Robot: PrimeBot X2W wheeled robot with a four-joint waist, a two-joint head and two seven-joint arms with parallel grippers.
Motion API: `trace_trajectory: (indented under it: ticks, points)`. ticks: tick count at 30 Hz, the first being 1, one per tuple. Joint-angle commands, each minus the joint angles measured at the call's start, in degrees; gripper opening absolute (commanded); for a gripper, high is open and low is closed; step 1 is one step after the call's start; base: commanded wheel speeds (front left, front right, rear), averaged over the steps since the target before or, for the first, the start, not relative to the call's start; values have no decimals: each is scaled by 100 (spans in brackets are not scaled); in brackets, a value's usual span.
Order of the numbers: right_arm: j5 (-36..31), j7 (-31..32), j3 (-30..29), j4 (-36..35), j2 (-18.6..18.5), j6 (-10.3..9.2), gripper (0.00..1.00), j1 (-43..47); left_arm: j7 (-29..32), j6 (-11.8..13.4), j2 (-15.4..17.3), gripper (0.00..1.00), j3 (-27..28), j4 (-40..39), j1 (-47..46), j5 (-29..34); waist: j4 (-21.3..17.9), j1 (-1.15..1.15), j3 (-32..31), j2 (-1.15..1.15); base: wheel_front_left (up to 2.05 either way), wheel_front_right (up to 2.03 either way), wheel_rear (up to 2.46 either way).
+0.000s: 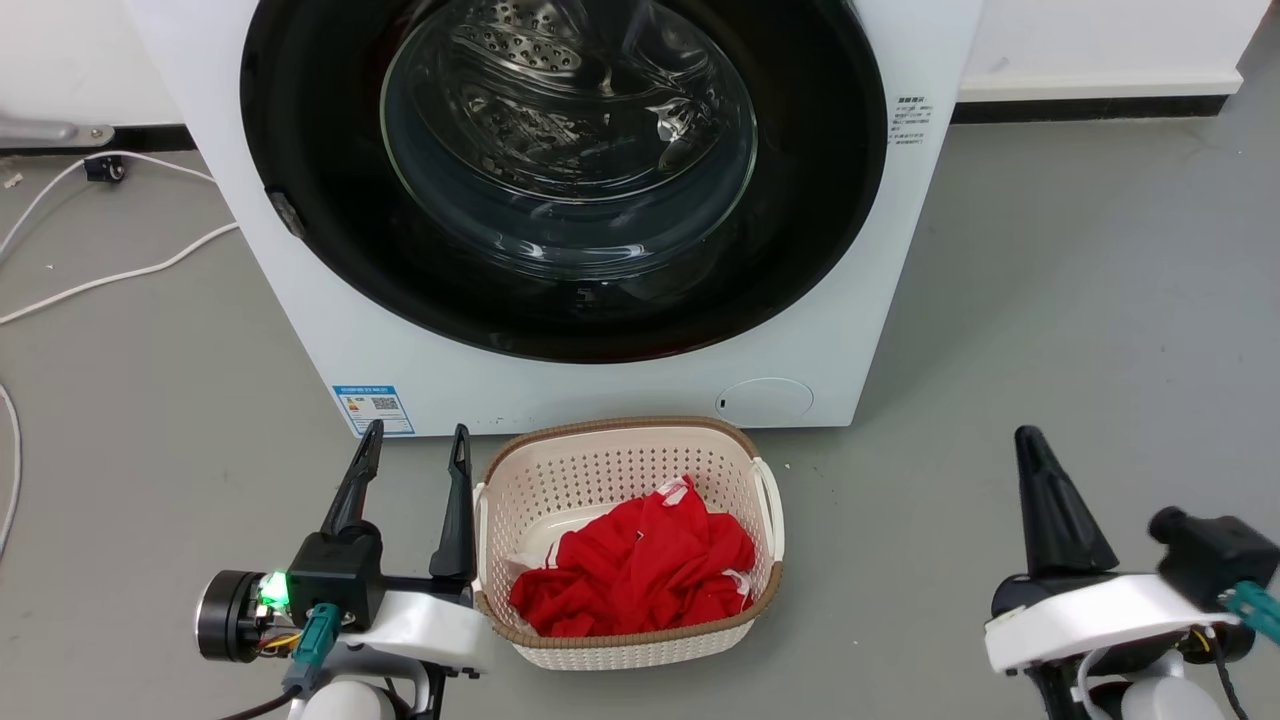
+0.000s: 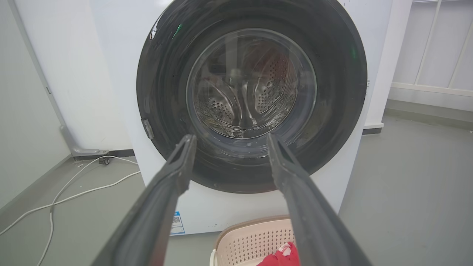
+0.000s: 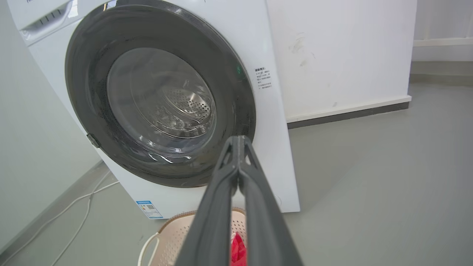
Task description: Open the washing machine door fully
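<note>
Head view: left gripper (image 1: pixel 417 430) has its fingers spread with nothing between them. The basket (image 1: pixel 630 640) of red cloth (image 1: pixel 640 570) sits just to its right, between the two grippers. Right gripper (image 1: pixel 1030 440) has its fingers pressed together, holding nothing. Washing machine (image 1: pixel 300 330) stands ahead of both. Washing machine door (image 1: pixel 800 250) lies flush on its front, round face toward the grippers, grey tab (image 1: pixel 285 212) on its left rim.

Left wrist view: door is straight beyond the parted fingertips, not touching them.

Right wrist view: door is ahead and to the left of the joined tips, seen at an angle.
</note>
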Motion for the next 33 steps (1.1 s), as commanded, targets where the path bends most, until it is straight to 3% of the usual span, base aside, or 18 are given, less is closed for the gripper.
trace_trajectory:
  ticks: [1,4,6,8,12,15,23,33]
  points:
    - [539,-76,-14,56,18,-3,0,-103,-27,-1,-6,100,19,-18,-11,23,-5,0,13,0,0,0,0]
    - [1910,-150,8,164,17,-3,0,-248,-23,-2,-12,100,39,-25,-50,-5,-9,0,51,0,0,0,0]
    - [3165,-118,92,205,18,-3,0,-354,-22,-6,-18,100,42,-28,-81,-22,-9,0,77,0,0,0,0]
    - [3935,-91,97,215,15,-3,0,-478,-22,5,-23,100,52,-40,-91,-31,-14,0,101,0,0,0,0]
    - [6088,232,35,55,14,-3,0,-777,-22,18,-34,100,57,-77,-108,-32,-12,0,204,0,0,0,0]
    - [7005,611,-199,13,6,-3,0,-1064,-22,22,-39,100,68,-100,-167,-32,-14,0,309,0,0,0,0]
    - [8163,1453,-661,572,-403,-3,0,-2303,-22,10,-47,100,70,-184,-393,15,22,0,721,0,0,0,0]
    - [8058,2266,-285,2113,-1386,-2,0,-4546,-22,6,-53,100,11,-295,-739,37,224,0,1196,0,0,0,0]
